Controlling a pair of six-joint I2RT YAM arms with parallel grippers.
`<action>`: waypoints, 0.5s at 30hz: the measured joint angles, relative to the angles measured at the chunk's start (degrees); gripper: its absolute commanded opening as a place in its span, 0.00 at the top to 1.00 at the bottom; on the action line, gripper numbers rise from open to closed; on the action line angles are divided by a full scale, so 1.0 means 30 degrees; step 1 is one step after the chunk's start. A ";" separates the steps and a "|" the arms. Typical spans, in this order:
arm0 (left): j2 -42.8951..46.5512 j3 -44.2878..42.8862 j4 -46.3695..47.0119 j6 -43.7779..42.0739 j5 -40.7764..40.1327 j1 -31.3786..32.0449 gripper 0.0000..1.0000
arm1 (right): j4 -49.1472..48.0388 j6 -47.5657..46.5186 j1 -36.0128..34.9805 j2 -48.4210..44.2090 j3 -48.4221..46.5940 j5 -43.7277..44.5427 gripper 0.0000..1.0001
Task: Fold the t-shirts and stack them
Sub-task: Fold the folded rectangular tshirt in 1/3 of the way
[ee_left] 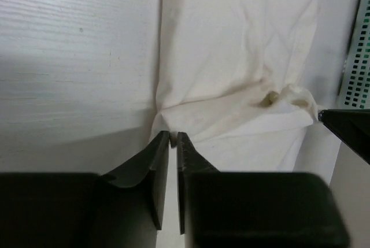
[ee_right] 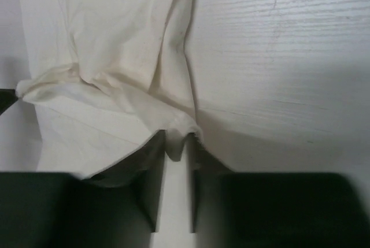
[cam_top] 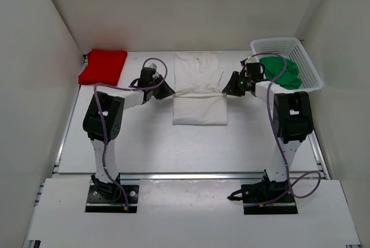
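The white t-shirt [cam_top: 199, 95] lies flat mid-table, with a bunched crease across its middle. My left gripper [cam_top: 169, 92] sits at the left end of that crease and my right gripper [cam_top: 226, 91] at the right end. In the left wrist view the left gripper [ee_left: 173, 138] stands open by a narrow gap, with a nub of white t-shirt [ee_left: 243, 57] at its tips. The right gripper [ee_right: 176, 138] is open a little wider, and a loose lobe of the white t-shirt [ee_right: 115, 45] hangs between its fingers. The red t-shirt [cam_top: 103, 66] lies folded at the back left. The green t-shirt [cam_top: 281, 71] is crumpled in the basket.
A white mesh basket [cam_top: 306, 57] stands at the back right, and its wall [ee_left: 358, 57] shows in the left wrist view. White walls close in the table on the left, back and right. Bare tabletop [cam_top: 150, 144] lies in front of the white shirt.
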State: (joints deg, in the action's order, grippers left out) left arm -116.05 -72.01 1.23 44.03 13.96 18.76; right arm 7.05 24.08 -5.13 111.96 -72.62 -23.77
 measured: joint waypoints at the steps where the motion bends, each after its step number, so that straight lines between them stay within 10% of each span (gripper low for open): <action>1: 0.0204 0.0262 0.0386 0.0080 -0.0015 -0.0102 0.60 | -0.0015 0.0044 -0.0066 -0.0080 0.0000 0.0138 0.68; 4: 0.1217 0.1188 0.1311 0.0619 0.0080 -0.0350 0.56 | 0.0189 -0.0255 -0.0415 -0.0787 0.0073 0.0947 0.65; 10: 0.5952 0.5574 0.2943 0.1319 -0.0699 0.0554 0.63 | -0.0306 -0.0685 -0.1741 -0.4131 0.1290 0.2346 1.00; 15: 0.7497 0.7956 0.4721 0.1778 -0.0685 0.4269 0.65 | -0.1137 -0.0634 -0.3738 -0.3978 0.1399 0.1537 1.00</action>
State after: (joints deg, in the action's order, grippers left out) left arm -93.56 -48.14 15.40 49.36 11.90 31.57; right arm 3.64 22.17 -16.34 100.03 -68.42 -19.16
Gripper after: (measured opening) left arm 0.364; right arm 0.004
